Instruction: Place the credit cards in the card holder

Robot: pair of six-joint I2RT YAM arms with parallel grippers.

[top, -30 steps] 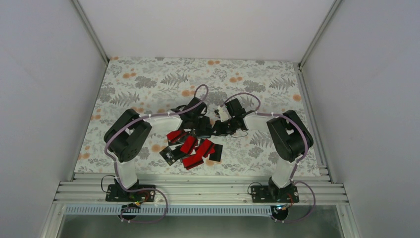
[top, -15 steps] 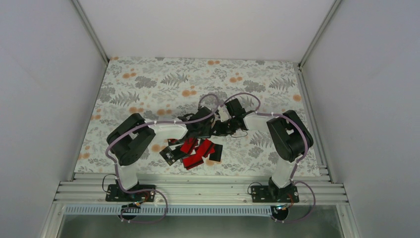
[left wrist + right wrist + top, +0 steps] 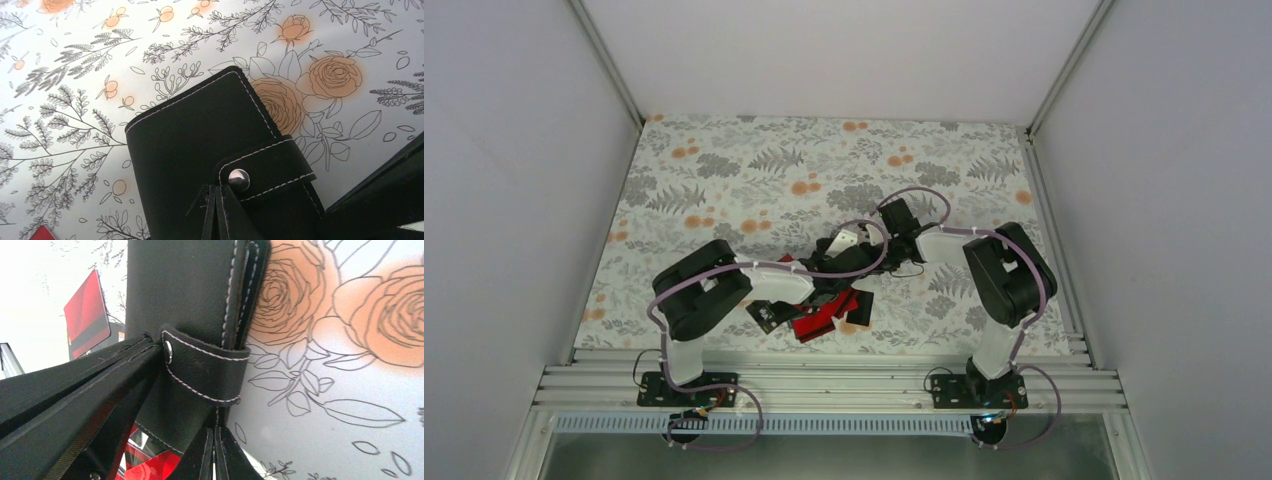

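Observation:
The black card holder (image 3: 200,145) lies closed on the flowered cloth, its strap snapped by a silver stud (image 3: 239,179). My left gripper (image 3: 220,189) is shut, its tips resting on the holder at the strap's end beside the stud. My right gripper (image 3: 216,429) is shut too, tips against the holder's (image 3: 185,300) stitched edge just below the strap. I cannot tell whether it pinches that edge. In the top view both gripper heads (image 3: 856,262) (image 3: 879,256) meet and hide the holder. Red and black credit cards (image 3: 824,318) lie in a loose heap under the left arm.
One red card (image 3: 87,312) lies beyond the holder and more red cards (image 3: 150,460) lie beside it. The left arm's forearm (image 3: 774,278) stretches over the heap. White walls close in the cloth (image 3: 724,170) on three sides, with a metal rail (image 3: 824,385) at the near edge.
My left arm has shifted a little over the card heap, keeping its shut gripper at the holder beside the right gripper. The right arm has stayed still.

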